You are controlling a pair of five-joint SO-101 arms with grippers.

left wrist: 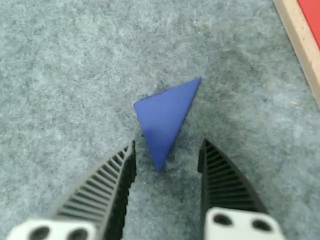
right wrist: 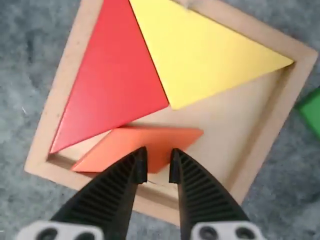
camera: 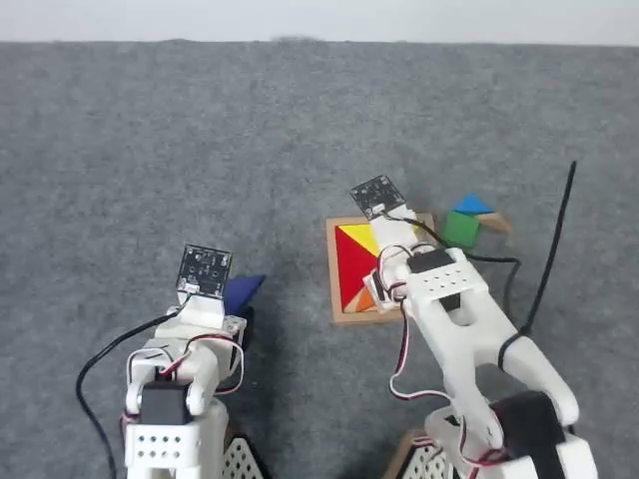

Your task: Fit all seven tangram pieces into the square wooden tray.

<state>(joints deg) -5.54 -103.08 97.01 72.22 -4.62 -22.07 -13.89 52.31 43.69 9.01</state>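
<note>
The square wooden tray (camera: 336, 317) (right wrist: 280, 125) holds a red triangle (right wrist: 110, 80) and a yellow triangle (right wrist: 200, 50). An orange parallelogram (right wrist: 135, 145) lies askew along the tray's near rim. My right gripper (right wrist: 157, 164) is over its near edge, with the jaws slightly open. A dark blue triangle (left wrist: 167, 120) (camera: 243, 291) lies on the grey mat left of the tray. My left gripper (left wrist: 167, 157) hovers open over it, and the triangle's tip lies between the fingers (left wrist: 117, 175). A green square (camera: 460, 229), a light blue triangle (camera: 471, 205) and a tan piece (camera: 497, 224) sit just right of the tray.
Grey felt (camera: 200, 130) covers the table, with wide free room at the back and left. A black cable (camera: 554, 239) runs along the right arm's side. The tray's corner (left wrist: 300, 40) lies close to the dark blue triangle.
</note>
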